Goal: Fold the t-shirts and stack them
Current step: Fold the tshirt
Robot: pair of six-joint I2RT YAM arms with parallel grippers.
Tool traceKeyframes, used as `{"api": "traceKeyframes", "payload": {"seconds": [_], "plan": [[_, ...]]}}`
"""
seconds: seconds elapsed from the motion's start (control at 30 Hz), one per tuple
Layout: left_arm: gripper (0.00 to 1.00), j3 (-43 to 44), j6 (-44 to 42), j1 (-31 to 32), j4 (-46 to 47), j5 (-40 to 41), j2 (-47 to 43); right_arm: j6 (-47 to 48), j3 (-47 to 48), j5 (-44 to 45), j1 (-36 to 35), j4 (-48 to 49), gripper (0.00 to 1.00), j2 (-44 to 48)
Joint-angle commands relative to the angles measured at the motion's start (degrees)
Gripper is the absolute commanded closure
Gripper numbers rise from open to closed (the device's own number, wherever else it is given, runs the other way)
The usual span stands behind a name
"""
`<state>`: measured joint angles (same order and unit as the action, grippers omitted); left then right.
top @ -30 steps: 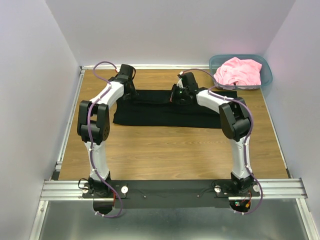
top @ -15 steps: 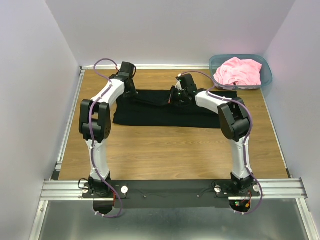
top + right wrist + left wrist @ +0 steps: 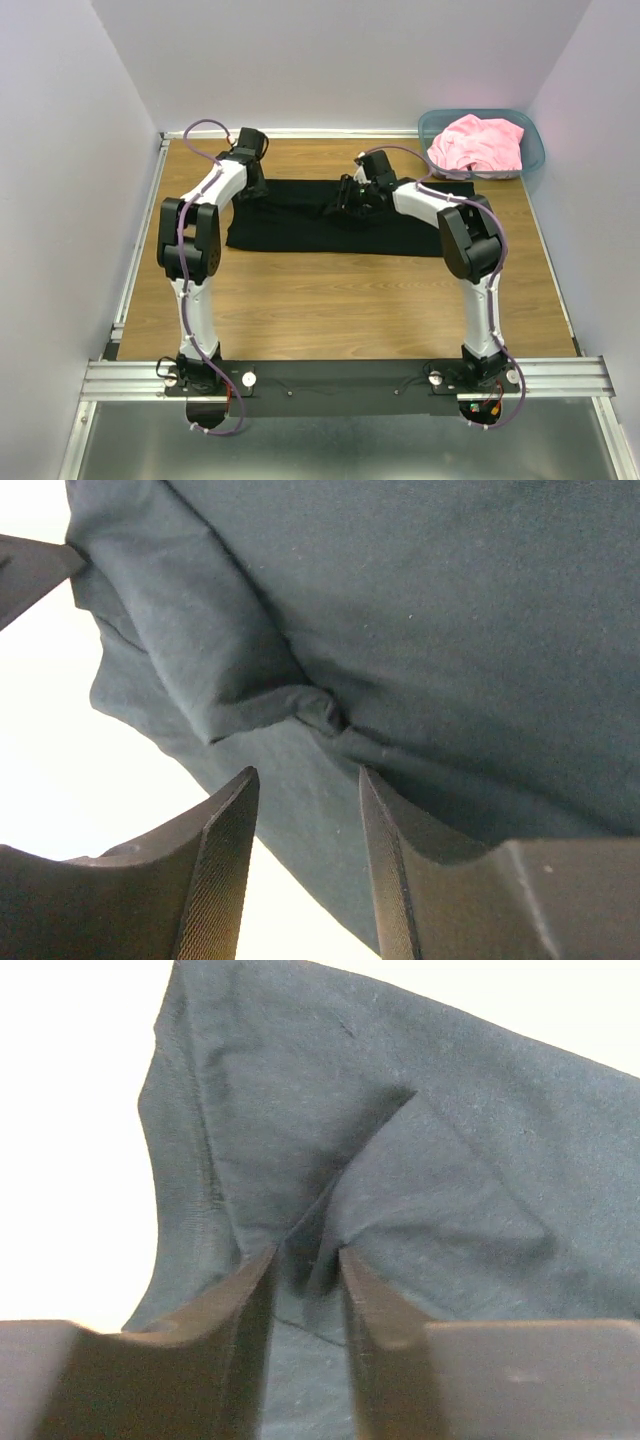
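The black t-shirt (image 3: 330,222) lies as a flat wide band across the far half of the table. My left gripper (image 3: 250,186) hangs low over its far left corner, jaws parted; in the left wrist view a pinched ridge of black t-shirt (image 3: 420,1180) rises just ahead of the gripper (image 3: 308,1255). My right gripper (image 3: 346,198) stands open over the shirt's far middle edge. The right wrist view shows a small pucker in the black t-shirt (image 3: 420,630) beyond the gripper (image 3: 308,772), and nothing is gripped. The pink t-shirt (image 3: 480,142) lies crumpled in the bin.
A teal plastic bin (image 3: 532,140) sits at the far right corner, close to the right arm's elbow (image 3: 465,240). Walls close in the table on three sides. Bare wood (image 3: 340,300) stretches between the shirt and the arm bases.
Both grippers have opened and let go of the black shirt's far edge, which now lies flatter. The right gripper has shifted slightly down.
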<state>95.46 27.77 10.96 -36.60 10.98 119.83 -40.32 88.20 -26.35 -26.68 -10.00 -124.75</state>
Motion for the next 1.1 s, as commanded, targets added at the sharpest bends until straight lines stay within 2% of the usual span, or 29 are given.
{"api": "traceKeyframes", "payload": {"seconds": [0.0,0.07,0.2,0.37,0.6,0.83,1.07], "plan": [[0.42,0.2,-1.0,-0.2,0.6,1.4,-6.4,2.7,0.2,1.2,0.0,-3.3,0.46,4.9],[0.36,-0.6,-1.1,-0.2,1.3,-0.2,-7.8,3.0,1.7,1.8,0.0,-3.5,0.46,5.1],[0.36,-2.2,-1.0,-0.2,1.5,-3.9,-8.8,2.8,3.7,2.1,0.1,-3.8,0.46,4.8],[0.45,-4.0,-1.0,-0.3,3.5,-5.4,-10.5,2.1,5.7,-2.6,0.0,-3.5,0.46,2.6],[0.46,-5.4,-0.8,-0.7,5.6,-5.8,-11.1,3.0,9.4,-7.3,-1.3,-3.4,0.46,1.0],[0.42,-8.8,0.7,-2.6,9.6,-9.2,-11.4,2.5,15.4,-11.2,-2.0,-3.4,0.46,-3.6],[0.37,-10.6,1.3,-3.0,11.1,-10.5,-11.5,3.1,18.0,-10.0,-1.5,-3.4,0.46,-8.2]]}}
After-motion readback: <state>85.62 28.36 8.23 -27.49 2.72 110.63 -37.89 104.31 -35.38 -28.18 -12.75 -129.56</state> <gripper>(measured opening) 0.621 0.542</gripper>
